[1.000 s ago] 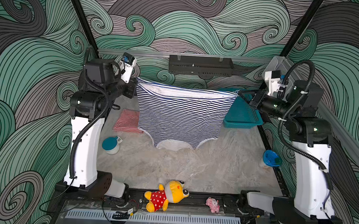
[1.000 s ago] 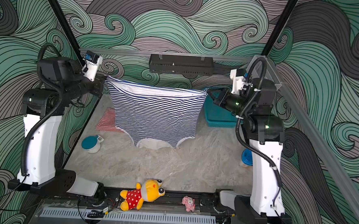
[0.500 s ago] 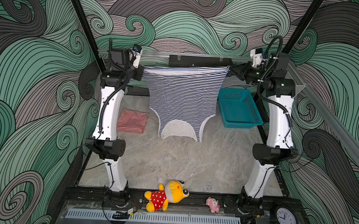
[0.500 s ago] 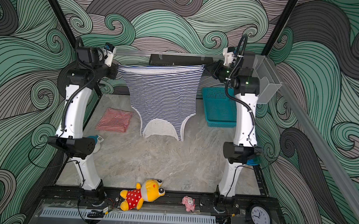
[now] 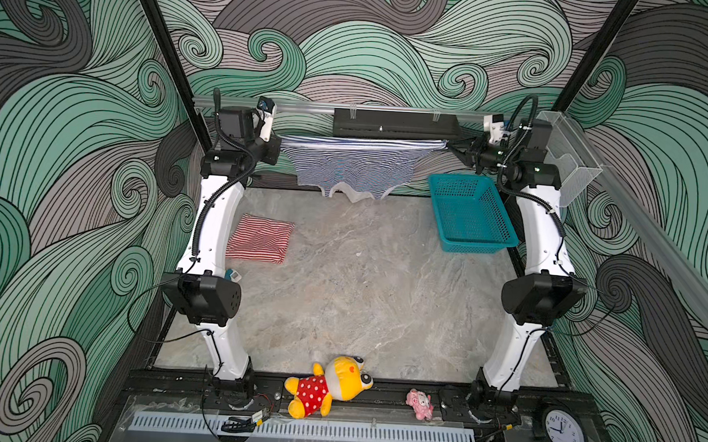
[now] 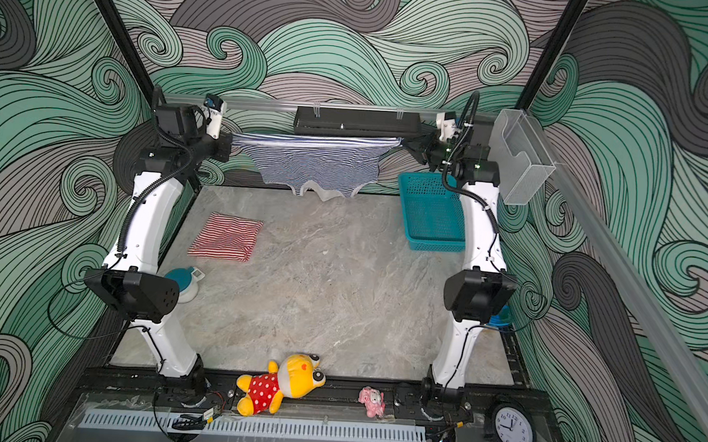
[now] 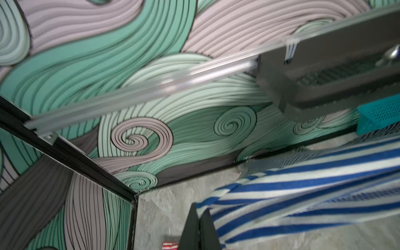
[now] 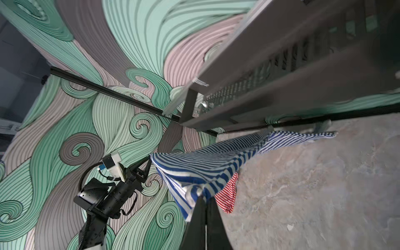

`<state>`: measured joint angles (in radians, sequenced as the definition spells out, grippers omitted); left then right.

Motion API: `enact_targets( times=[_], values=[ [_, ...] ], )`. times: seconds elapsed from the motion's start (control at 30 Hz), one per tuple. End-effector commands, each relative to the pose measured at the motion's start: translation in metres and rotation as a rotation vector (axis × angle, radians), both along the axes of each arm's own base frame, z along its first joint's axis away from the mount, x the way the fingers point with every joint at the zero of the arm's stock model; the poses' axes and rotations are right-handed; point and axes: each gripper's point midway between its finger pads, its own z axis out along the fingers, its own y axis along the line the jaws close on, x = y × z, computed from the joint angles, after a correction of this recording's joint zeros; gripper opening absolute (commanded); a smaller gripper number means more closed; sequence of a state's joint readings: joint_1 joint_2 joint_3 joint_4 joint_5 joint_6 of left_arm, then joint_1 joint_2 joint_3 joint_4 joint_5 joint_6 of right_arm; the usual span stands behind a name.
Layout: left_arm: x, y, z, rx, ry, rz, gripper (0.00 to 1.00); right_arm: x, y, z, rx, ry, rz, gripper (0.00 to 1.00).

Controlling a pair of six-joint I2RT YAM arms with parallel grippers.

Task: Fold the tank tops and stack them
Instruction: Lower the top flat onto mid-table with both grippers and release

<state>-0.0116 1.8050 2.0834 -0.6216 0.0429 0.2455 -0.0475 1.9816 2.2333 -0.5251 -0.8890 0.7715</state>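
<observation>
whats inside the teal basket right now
Nothing shows inside the teal basket, only its bare mesh floor. Its near wall hides a thin strip of that floor.

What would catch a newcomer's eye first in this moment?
The navy-and-white striped tank top, stretched in the air between the left gripper and right gripper at the back of the marbled table. Next, the folded red-and-white striped tank top lying on the table's left side, and the yellow plush toy in a red polka-dot dress on the front rail.
</observation>
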Motion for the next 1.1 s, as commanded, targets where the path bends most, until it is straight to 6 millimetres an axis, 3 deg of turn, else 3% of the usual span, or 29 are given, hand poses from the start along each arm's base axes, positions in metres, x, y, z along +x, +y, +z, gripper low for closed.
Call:
enact_targets(
  times=[0.0,0.13,0.4,0.63,0.8,1.07],
  values=[
    [-0.012,0.031,-0.049,-0.004,0.074,0.092,0.00,-0.005,-0.005,-0.038,-0.020,0.017,-0.022,0.00],
    [-0.046,0.018,-0.100,-0.019,0.183,0.026,0.00,-0.037,-0.006,-0.092,-0.036,0.107,-0.034,0.00],
    [-0.118,-0.021,-0.185,-0.068,0.468,-0.195,0.00,-0.095,-0.004,-0.177,-0.059,0.286,-0.009,0.00],
    [-0.185,-0.039,-0.242,-0.089,0.736,-0.335,0.00,-0.144,-0.004,-0.219,-0.086,0.399,0.011,0.00],
    [-0.229,-0.040,-0.283,-0.034,0.938,-0.366,0.00,-0.176,-0.002,-0.250,-0.093,0.482,0.029,0.00],
    [-0.284,-0.049,-0.323,0.032,1.143,-0.469,0.00,-0.227,0.001,-0.291,-0.097,0.595,0.023,0.00]
  ],
)
